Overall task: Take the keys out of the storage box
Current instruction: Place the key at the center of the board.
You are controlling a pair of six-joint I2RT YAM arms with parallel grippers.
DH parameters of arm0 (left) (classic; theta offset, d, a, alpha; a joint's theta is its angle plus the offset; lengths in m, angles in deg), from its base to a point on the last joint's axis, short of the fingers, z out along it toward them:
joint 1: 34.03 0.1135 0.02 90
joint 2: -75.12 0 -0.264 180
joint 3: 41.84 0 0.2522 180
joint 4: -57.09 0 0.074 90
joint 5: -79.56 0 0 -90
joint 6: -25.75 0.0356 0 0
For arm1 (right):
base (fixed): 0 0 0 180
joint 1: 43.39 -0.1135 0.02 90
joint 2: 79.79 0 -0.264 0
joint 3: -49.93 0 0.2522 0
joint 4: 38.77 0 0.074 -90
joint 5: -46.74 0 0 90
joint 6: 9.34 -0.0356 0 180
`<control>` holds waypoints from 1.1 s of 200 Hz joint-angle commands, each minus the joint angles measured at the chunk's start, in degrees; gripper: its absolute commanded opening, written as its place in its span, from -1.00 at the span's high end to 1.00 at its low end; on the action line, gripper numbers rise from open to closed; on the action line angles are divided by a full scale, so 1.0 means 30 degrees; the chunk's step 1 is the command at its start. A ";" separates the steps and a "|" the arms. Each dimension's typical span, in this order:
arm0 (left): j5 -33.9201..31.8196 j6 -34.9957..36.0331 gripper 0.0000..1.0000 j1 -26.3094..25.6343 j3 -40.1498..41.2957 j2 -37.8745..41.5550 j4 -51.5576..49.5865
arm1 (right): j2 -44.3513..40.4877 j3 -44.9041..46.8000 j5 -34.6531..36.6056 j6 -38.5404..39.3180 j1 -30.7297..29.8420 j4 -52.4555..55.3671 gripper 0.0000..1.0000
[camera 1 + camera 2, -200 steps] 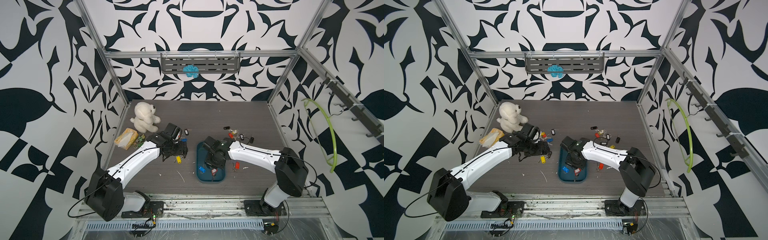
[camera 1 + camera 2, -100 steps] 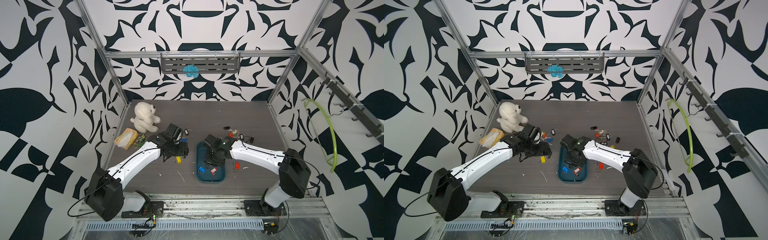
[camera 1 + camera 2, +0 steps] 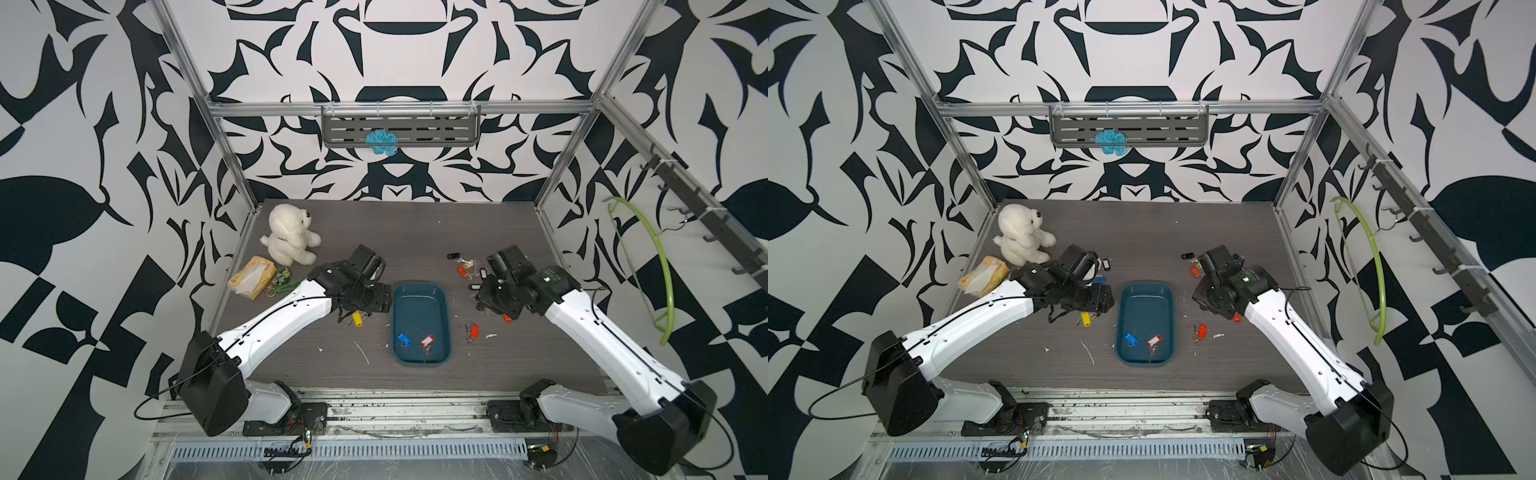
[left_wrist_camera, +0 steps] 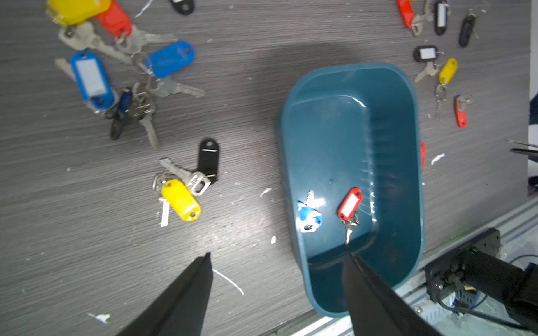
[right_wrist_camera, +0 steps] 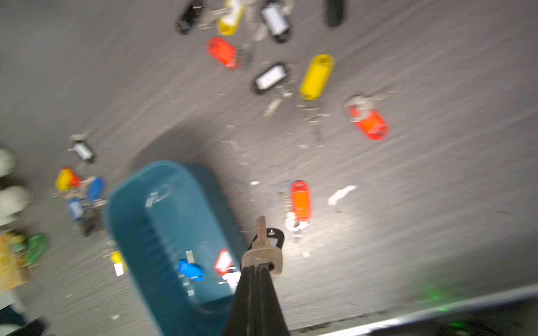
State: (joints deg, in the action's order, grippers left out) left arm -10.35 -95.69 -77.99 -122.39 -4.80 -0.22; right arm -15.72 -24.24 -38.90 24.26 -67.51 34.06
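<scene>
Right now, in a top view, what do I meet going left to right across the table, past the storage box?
Yellow tissue packet → yellow-tagged key → storage box, holding blue-tagged key then red-tagged key → orange-red tagged key lying outside it.

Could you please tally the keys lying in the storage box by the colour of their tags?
blue-tagged key: 1
red-tagged key: 1
Total in the storage box: 2
</scene>
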 commanded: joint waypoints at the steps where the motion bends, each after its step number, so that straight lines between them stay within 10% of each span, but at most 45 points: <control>1: -0.0631 0.0095 -0.54 -0.0787 -0.1209 -0.0486 -0.1009 | -0.0706 0.1667 0.0470 0.1215 0.0918 0.1621 1.00; 78: -0.0026 0.1555 -0.52 -0.2956 -0.3530 -0.2912 -0.2174 | -0.0047 0.5514 -0.1220 0.1881 0.3667 -0.1018 0.99; 100: 0.0438 0.1582 -0.53 -0.3245 -0.3884 -0.3594 -0.2527 | 0.0175 0.5546 -0.1306 0.2330 0.4389 -0.0968 0.16; 122: 0.0973 0.0867 -0.51 -0.3576 -0.4284 -0.4611 -0.2987 | -0.0036 0.5161 -0.1154 0.2638 0.4654 -0.0575 -0.12; 220: 0.2390 -0.9953 -0.04 -0.6810 -0.9219 -0.8920 -0.6449 | -0.2198 0.4055 -0.1492 0.4589 0.4758 -0.0019 0.22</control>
State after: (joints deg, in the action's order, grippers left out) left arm -6.04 -114.16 -97.12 -148.05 -29.50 -14.82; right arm -21.62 -10.77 -42.64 35.89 -53.47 32.62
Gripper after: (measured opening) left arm 0.520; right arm 0.390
